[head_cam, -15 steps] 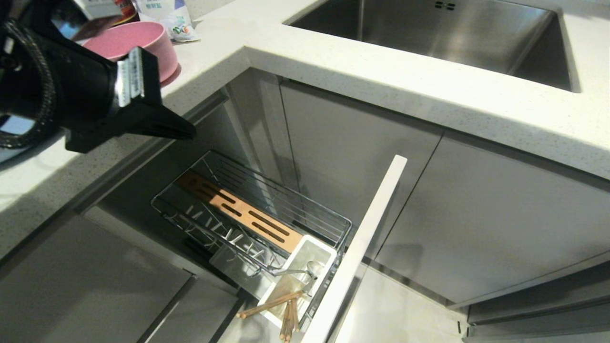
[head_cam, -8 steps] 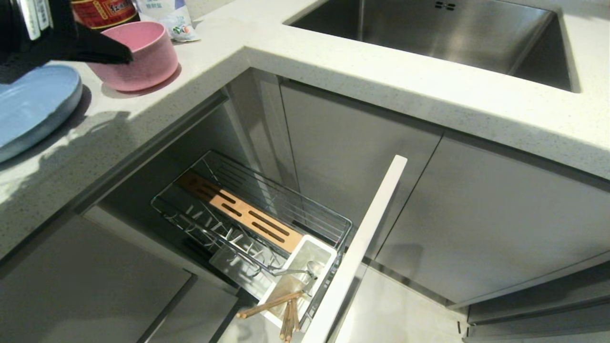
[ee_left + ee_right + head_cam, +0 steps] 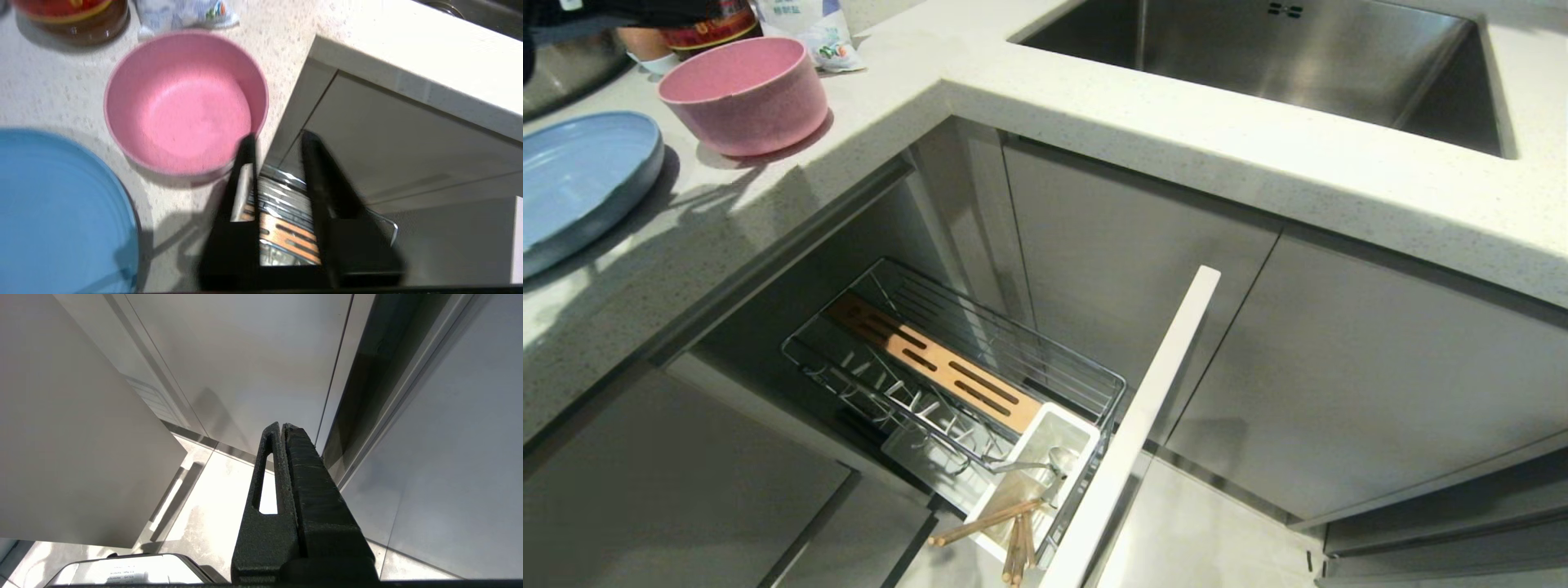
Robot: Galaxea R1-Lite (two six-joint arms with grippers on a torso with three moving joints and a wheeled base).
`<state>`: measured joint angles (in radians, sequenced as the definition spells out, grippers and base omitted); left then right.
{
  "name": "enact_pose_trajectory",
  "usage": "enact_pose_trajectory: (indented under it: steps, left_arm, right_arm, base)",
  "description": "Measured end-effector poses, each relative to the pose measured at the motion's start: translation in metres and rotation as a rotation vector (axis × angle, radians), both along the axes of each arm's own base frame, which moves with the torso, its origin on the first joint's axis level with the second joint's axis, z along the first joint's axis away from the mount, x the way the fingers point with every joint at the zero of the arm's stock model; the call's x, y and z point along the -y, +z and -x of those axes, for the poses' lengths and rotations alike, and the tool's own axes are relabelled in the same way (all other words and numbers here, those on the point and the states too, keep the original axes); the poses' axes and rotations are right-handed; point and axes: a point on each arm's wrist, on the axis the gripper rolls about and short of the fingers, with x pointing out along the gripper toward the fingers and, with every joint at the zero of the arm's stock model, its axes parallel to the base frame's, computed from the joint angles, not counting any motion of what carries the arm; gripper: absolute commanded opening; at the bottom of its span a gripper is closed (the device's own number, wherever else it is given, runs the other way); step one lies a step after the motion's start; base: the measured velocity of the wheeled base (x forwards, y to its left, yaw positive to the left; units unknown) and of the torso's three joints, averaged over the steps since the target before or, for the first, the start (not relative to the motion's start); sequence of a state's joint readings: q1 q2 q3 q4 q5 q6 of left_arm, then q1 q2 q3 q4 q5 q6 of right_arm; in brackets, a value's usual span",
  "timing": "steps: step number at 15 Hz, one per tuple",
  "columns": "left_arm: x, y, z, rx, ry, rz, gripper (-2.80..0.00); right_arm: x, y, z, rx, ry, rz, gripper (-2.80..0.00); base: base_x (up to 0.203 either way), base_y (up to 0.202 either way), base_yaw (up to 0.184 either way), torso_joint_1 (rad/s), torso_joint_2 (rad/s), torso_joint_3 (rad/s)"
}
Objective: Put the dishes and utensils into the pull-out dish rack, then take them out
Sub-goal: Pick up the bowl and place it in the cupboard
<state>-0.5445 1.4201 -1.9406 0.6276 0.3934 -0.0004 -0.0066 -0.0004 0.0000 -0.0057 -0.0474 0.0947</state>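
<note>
I've got the chrome wire pull-out dish rack (image 3: pixel 947 367) drawn out below the counter so the slots lie open from above. The light wooden chopsticks (image 3: pixel 1005 531) and the slim silver spoon (image 3: pixel 1045 464) sit in its white plastic cutlery caddy (image 3: pixel 1068 433), handles leaning over the edge. The dishes aren't loaded: the round pink bowl (image 3: pixel 186 102) and the shallow light-blue oval plate (image 3: pixel 57 212) rest side by side on the speckled white countertop (image 3: pixel 1176 139), near the edge above the rack. My left gripper (image 3: pixel 276 141) hangs above the bowl's near rim, slanting shallowly downward, fingers parted and gripping nothing. The right gripper (image 3: pixel 282 428) hangs parked low by the cabinet fronts, fingers pressed together, empty.
</note>
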Motion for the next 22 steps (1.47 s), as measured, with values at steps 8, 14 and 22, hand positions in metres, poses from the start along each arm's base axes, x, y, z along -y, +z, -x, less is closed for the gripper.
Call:
enact_pose_trajectory:
  steps: [8, 14, 22]
  left_arm:
    - [0.017, -0.009, -0.035, 0.003, 0.009, -0.087, 0.00]
    - [0.021, -0.021, -0.064, -0.037, 0.053, -0.113, 0.00]
    - [0.019, -0.027, -0.081, -0.049, 0.084, -0.134, -2.80]
  right_arm:
    - [0.000, 0.000, 0.000, 0.000, 0.000, 0.000, -2.80]
    - [0.000, 0.000, 0.000, 0.000, 0.000, 0.000, -2.80]
    - [0.000, 0.000, 0.000, 0.000, 0.000, 0.000, -2.80]
  base:
    - [0.000, 0.000, 0.000, 0.000, 0.00, 0.000]
    - [0.000, 0.000, 0.000, 0.000, 0.00, 0.000]
    - [0.000, 0.000, 0.000, 0.000, 0.00, 0.000]
